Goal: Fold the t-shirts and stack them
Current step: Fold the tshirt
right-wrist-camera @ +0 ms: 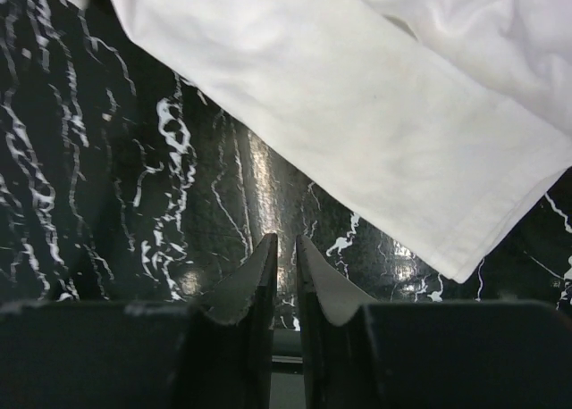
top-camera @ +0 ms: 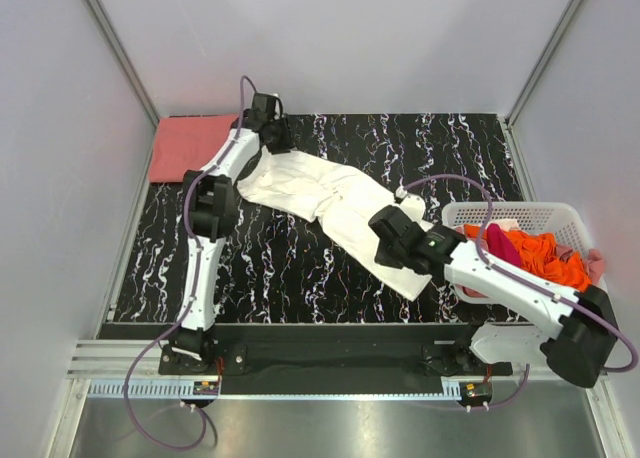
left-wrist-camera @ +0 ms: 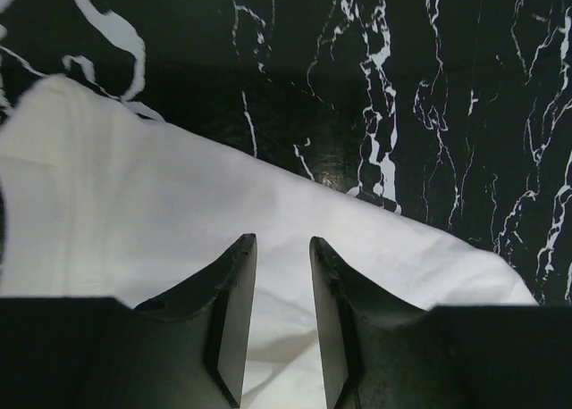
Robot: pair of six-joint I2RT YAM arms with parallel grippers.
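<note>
The cream-white t-shirt lay slanted across the tabletop. My left fingers hung parted over its far corner, my right fingers barely cracked over bare tabletop beside the hem, both empty. Closing there, I'd probably pinch nothing.

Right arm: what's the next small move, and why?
Probably open the right gripper wider and ease it forward to the edge of the cream-white t-shirt. Its jaws are barely parted and empty, over bare table, with the cloth edge lying just ahead. The left gripper sits over the shirt's other end, jaws apart, so the right side looks like the one lagging.
</note>
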